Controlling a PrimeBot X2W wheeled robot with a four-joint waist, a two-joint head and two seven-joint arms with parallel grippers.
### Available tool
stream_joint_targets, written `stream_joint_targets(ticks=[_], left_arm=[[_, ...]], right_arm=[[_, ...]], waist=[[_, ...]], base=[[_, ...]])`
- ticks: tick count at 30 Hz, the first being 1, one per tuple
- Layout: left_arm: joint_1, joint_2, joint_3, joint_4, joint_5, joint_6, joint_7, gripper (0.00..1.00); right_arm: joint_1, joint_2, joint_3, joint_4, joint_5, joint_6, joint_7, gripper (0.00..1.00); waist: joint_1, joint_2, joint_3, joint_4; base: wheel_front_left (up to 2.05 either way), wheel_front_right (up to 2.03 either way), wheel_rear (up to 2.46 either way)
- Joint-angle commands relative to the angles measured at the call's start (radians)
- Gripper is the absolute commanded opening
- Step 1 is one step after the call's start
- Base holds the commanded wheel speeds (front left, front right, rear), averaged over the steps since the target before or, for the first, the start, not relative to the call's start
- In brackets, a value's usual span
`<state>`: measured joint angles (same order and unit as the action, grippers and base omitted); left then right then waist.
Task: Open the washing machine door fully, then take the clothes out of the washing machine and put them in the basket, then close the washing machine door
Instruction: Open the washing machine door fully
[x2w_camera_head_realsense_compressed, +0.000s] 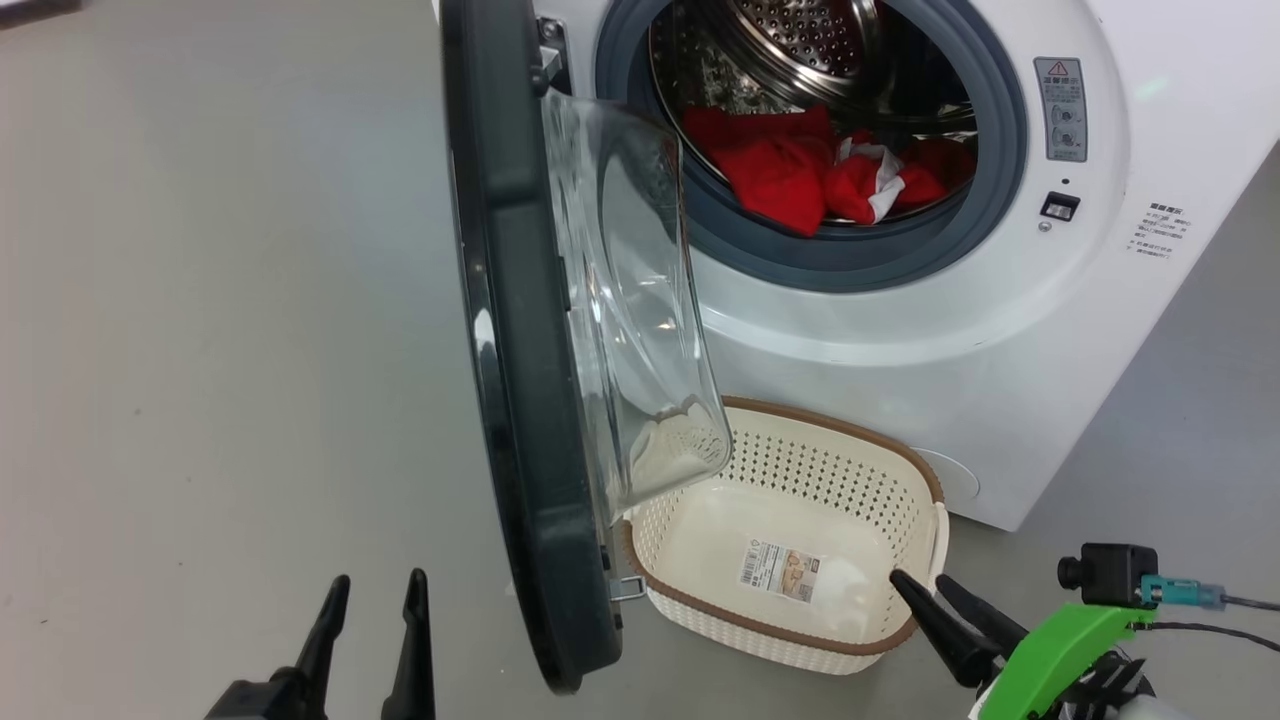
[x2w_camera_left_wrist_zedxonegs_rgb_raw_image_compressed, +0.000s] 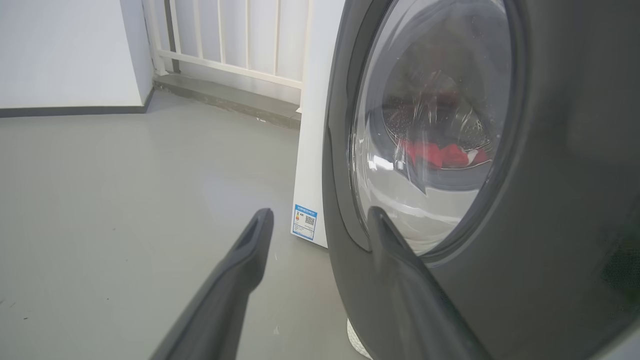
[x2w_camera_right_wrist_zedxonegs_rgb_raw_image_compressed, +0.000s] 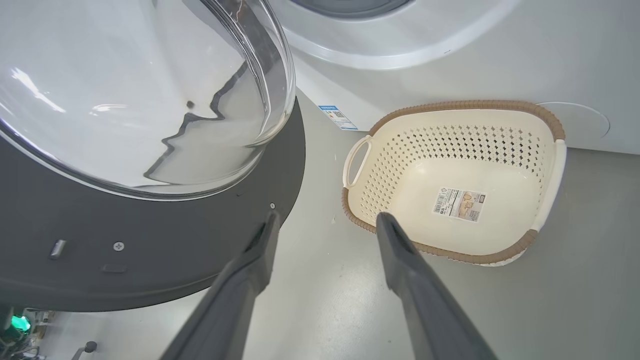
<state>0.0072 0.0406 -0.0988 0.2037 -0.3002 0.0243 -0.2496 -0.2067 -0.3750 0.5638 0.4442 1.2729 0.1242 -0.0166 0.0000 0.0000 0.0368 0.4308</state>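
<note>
The washing machine (x2w_camera_head_realsense_compressed: 900, 340) stands white at the upper right, its door (x2w_camera_head_realsense_compressed: 520, 330) swung out edge-on toward me, black rim and clear glass dome. Red clothes (x2w_camera_head_realsense_compressed: 800, 175) with white parts lie in the steel drum. The cream basket (x2w_camera_head_realsense_compressed: 900, 480) sits empty on the floor in front of the machine, a paper label on its bottom. My left gripper (x2w_camera_head_realsense_compressed: 372, 600) is open at the lower left, just outside the door; its wrist view shows the door (x2w_camera_left_wrist_zedxonegs_rgb_raw_image_compressed: 550, 175) and the clothes (x2w_camera_left_wrist_zedxonegs_rgb_raw_image_compressed: 435, 154) through the glass. My right gripper (x2w_camera_head_realsense_compressed: 925, 588) is open beside the basket's near right corner.
Grey floor stretches to the left of the door. In the left wrist view a white railing (x2w_camera_left_wrist_zedxonegs_rgb_raw_image_compressed: 235, 45) and a wall run behind the machine. A blue label (x2w_camera_left_wrist_zedxonegs_rgb_raw_image_compressed: 304, 221) is low on the machine's front. The basket (x2w_camera_right_wrist_zedxonegs_rgb_raw_image_compressed: 547, 195) lies beside the door's inner face (x2w_camera_right_wrist_zedxonegs_rgb_raw_image_compressed: 150, 250).
</note>
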Motion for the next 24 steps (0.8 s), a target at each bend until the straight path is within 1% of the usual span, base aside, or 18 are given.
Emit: stream_joint_targets(ticks=[1, 2, 10, 16, 19, 24], left_arm=[[-0.001, 0.01, 0.035, -0.017, 0.012, -0.009, -0.012, 1.0], [-0.001, 0.01, 0.035, -0.017, 0.012, -0.009, -0.012, 1.0], [0.004, 0.01, 0.037, -0.013, 0.015, -0.01, -0.012, 1.0], [0.004, 0.01, 0.035, -0.01, 0.015, -0.01, -0.012, 1.0], [0.004, 0.01, 0.036, -0.011, 0.015, -0.009, -0.012, 1.0], [0.004, 0.01, 0.037, -0.012, 0.016, -0.007, -0.012, 1.0]], right_arm=[[0.009, -0.03, 0.039, -0.001, -0.036, 0.007, -0.053, 1.0], [0.009, -0.03, 0.039, -0.001, -0.036, 0.007, -0.053, 1.0], [-0.011, -0.056, 0.131, 0.067, -0.083, 0.007, -0.201, 1.0], [-0.029, -0.061, 0.146, 0.097, -0.136, 0.007, -0.242, 1.0], [-0.031, -0.052, 0.087, 0.088, -0.19, 0.007, -0.244, 1.0], [0.007, -0.02, -0.038, 0.045, -0.34, 0.007, -0.245, 1.0]], waist=[[0.0, 0.0, -0.002, -0.003], [0.0, 0.0, -0.002, -0.003], [0.0, 0.0, -0.005, -0.011], [0.0, 0.0, -0.004, -0.015], [0.0, 0.0, -0.003, -0.017], [0.0, 0.0, -0.005, -0.017]], base=[[0.0, 0.0, 0.0], [0.0, 0.0, 0.0], [0.0, 0.0, 0.0], [0.0, 0.0, 0.0], [0.0, 0.0, 0.0], [0.0, 0.0, 0.0]])
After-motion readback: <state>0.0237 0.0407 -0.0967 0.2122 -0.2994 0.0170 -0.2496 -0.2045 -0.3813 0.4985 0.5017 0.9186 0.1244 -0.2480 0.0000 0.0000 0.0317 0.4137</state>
